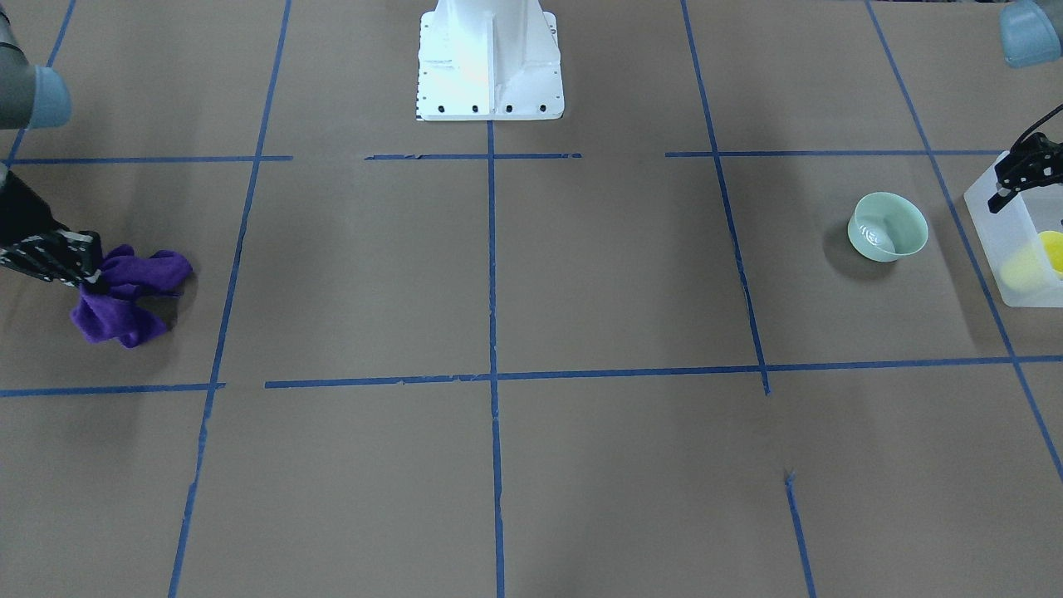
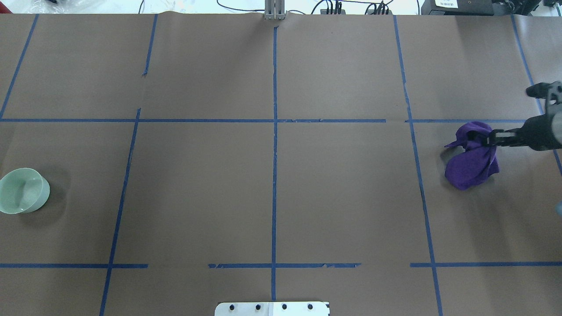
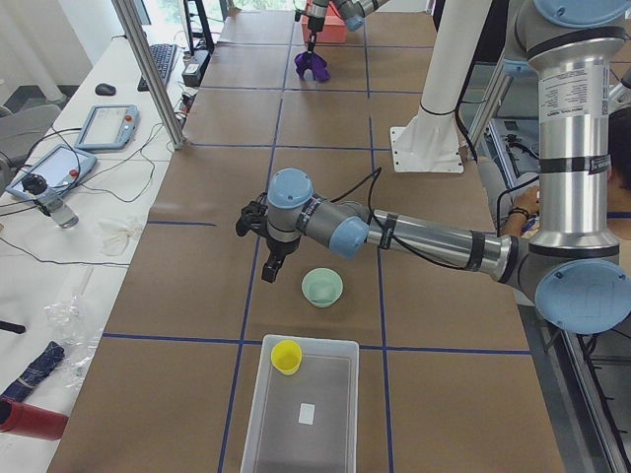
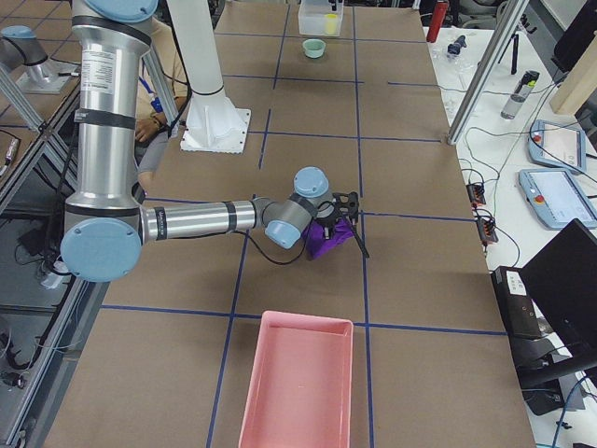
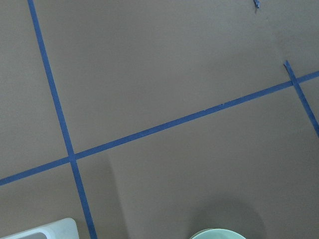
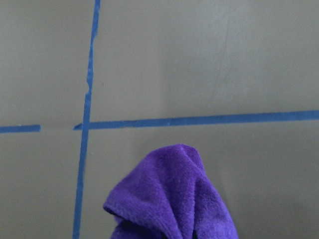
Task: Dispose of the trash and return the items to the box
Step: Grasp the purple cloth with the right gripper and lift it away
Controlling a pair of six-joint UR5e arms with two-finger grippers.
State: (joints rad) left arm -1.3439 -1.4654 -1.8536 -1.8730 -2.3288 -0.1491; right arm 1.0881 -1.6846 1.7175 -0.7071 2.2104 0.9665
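The yellow cup (image 1: 1053, 249) sits inside the frosted white box (image 1: 996, 208) at my far left end of the table; it also shows in the exterior left view (image 3: 287, 356). The mint-green bowl (image 1: 887, 227) stands upright on the paper beside the box. My left gripper (image 1: 1009, 187) hovers near the box's far corner and the bowl, open and empty. My right gripper (image 2: 476, 138) is shut on the purple cloth (image 2: 472, 162), which hangs bunched from it just at the table surface.
A pink bin (image 4: 298, 383) stands at the table's right end, beyond the cloth. The white robot base (image 1: 490, 62) is at the middle of the table's robot-side edge. Blue tape lines grid the brown paper.
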